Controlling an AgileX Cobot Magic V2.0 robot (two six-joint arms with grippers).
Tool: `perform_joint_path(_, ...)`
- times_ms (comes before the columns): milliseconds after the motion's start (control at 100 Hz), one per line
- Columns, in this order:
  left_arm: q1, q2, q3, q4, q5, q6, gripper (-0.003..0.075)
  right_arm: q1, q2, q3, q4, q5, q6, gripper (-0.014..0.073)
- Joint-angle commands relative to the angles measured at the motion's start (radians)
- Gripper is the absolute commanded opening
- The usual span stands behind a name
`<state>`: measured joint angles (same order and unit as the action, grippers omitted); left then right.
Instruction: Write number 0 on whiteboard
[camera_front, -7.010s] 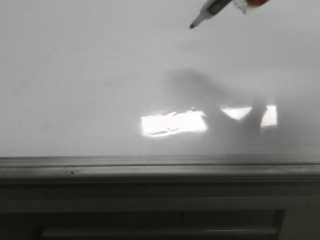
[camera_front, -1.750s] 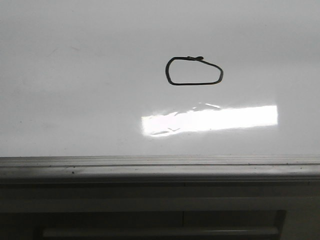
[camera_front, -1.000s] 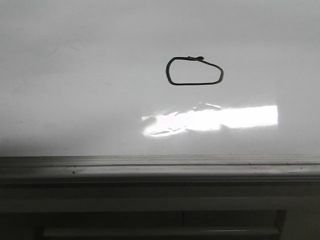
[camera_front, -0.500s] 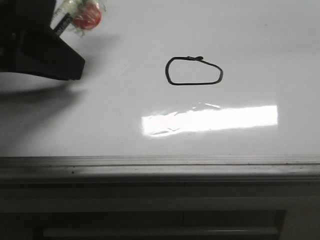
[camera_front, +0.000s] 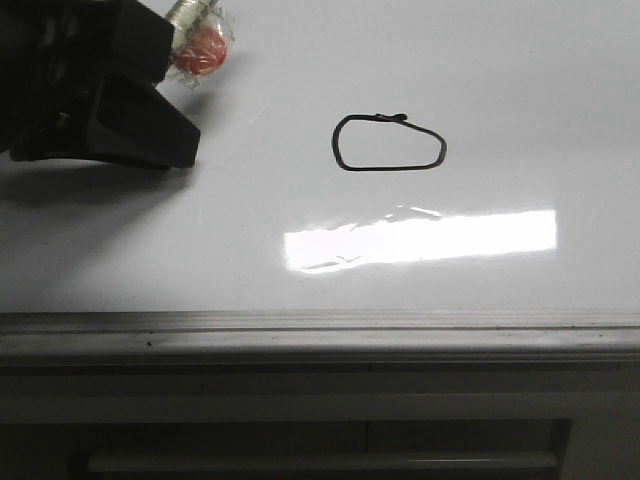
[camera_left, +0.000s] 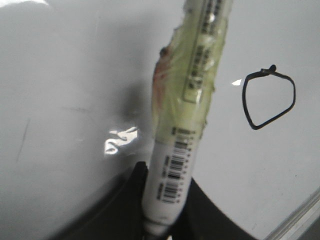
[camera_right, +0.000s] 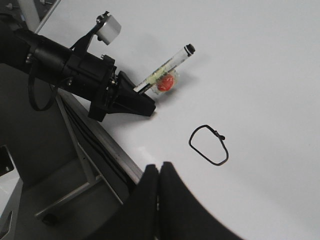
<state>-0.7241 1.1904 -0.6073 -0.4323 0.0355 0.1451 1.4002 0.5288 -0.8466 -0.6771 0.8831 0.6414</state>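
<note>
The whiteboard (camera_front: 120, 260) already carries a closed, flattened number 0 (camera_front: 389, 143) mid-board, so the writing looks done. Farther back, toward the far left corner, the left gripper (camera_front: 175, 75) grips the marker (camera_left: 187, 110); the right gripper (camera_right: 159, 175) is closed, empty.

Glossy, smooth white whiteboard (camera_front: 300, 90) with grey metal edge strip (camera_front: 320, 325); marker (camera_left: 187, 125) wrapped in clear, shiny tape; matt black left tool (camera_front: 165, 140).
</note>
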Motion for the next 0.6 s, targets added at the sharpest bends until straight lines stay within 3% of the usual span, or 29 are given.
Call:
perform_joint_path(0,0.004,0.007,-0.017,-0.023,-0.041,-0.007,-0.0019,-0.001,0.007,-0.023,-0.043,-0.07,0.004,-0.0057)
perform_joint_path(150,0.004,0.007,-0.017,-0.055,-0.041,-0.007,0.0008,-0.001,0.007,-0.023,-0.043,-0.07,0.004,-0.0057)
perform_joint_path(410,0.004,0.007,-0.017,-0.062,-0.036,-0.007,0.0292,-0.001,0.007,-0.023,-0.043,-0.075,0.004,-0.0057)
perform_joint_path(590,0.004,0.008,-0.017,-0.062,-0.026,-0.007,0.0318,-0.001,0.007,-0.023,-0.043,-0.077,0.004,-0.0057)
